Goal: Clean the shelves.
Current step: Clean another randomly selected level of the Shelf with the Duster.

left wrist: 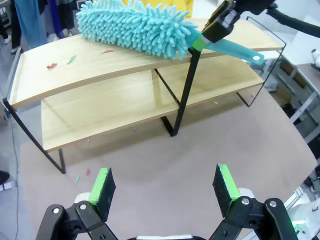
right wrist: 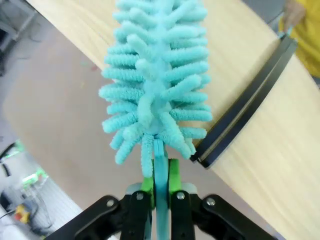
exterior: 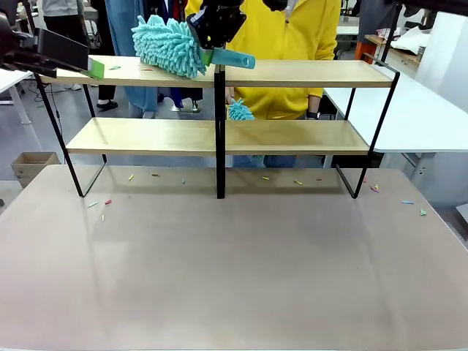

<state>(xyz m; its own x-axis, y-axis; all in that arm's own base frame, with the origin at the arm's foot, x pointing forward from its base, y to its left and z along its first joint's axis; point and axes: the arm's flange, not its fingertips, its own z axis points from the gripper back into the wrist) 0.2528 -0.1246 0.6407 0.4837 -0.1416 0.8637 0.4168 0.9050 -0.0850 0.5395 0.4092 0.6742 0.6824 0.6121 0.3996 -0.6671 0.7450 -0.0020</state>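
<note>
With the right gripper [right wrist: 159, 176] pinching the duster [exterior: 168, 45] handle and the left gripper [left wrist: 165, 185] spread, the head should probably lie flat on the shelves' [exterior: 307, 73] top board to sweep the scraps [left wrist: 71, 59] off.

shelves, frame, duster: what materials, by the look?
The shelves look like light wood or laminate boards, matt, faint grain; the frame thin black rod, probably painted metal. The duster is fluffy teal noodles, likely microfibre; its handle smooth, probably plastic.
</note>
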